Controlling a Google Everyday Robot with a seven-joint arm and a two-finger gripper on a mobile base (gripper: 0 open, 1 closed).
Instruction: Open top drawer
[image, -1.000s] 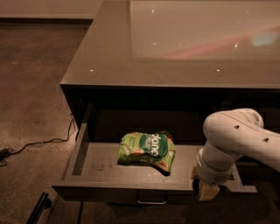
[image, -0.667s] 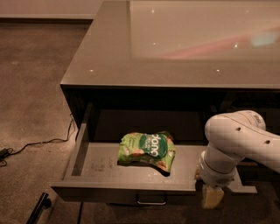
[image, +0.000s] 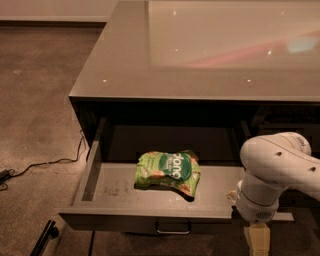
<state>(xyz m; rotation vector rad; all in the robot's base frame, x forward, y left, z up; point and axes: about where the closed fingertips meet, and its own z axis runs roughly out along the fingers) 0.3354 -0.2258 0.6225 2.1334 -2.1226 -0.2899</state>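
One camera view covers everything: the wide, shallow dark grey-brown top drawer (image: 110, 218) stands pulled well out from under the near edge of the glossy grey-brown worktop (image: 210, 55), its scuffed floor bare except for a green crinkled snack bag (image: 167, 172) lying near the middle. Against a second ago the drawer front has not shifted. The hand (image: 258, 241), a tan piece under the bulky white arm (image: 280, 170), has moved outward and drifted rightward, around the drawer's front near its right corner and almost to the bottom of the view. It is wide open, and it is apart from the small rectangular loop handle (image: 172, 229) at the centre of the front. That reads as the hand being set to grip the drawer front, so the task does not look done yet. As for room, the drawer's front edge juts out past the worktop's near edge and the arm's elbow hangs just beside its right end. Any retreat should go outward and right, where open carpet lies. On the floor off the worktop's left edge a thin black cable (image: 45, 165) trails, well clear of the arm.
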